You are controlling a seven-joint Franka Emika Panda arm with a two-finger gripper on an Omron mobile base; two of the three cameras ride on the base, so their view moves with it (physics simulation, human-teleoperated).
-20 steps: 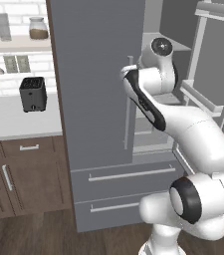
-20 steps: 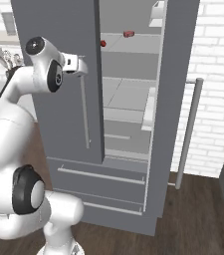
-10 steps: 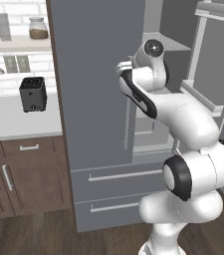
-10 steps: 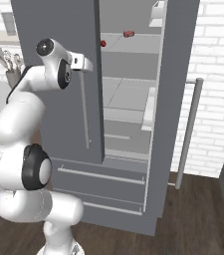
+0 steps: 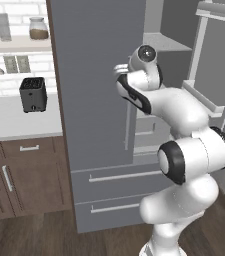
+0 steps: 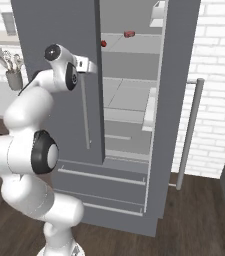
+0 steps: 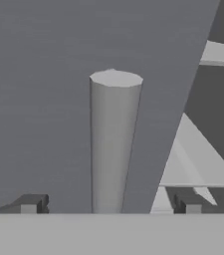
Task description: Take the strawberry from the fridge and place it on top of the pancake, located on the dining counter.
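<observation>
Early stage: the fridge point(image 6: 179, 100) has its right door open, and the strawberry point(image 6: 103, 43) sits untouched on an upper shelf. The gripper point(image 7: 108, 206) — jaws wide, empty — straddles the left door's handle point(image 7: 112, 144); picking and delivery remain.

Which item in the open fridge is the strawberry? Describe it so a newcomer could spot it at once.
Start at the tall grey fridge, whose right door stands open. On its upper pale shelf, right beside the edge of the shut left door, sits the strawberry: tiny, round, red. The other red item lies farther back and looks flatter.
</observation>
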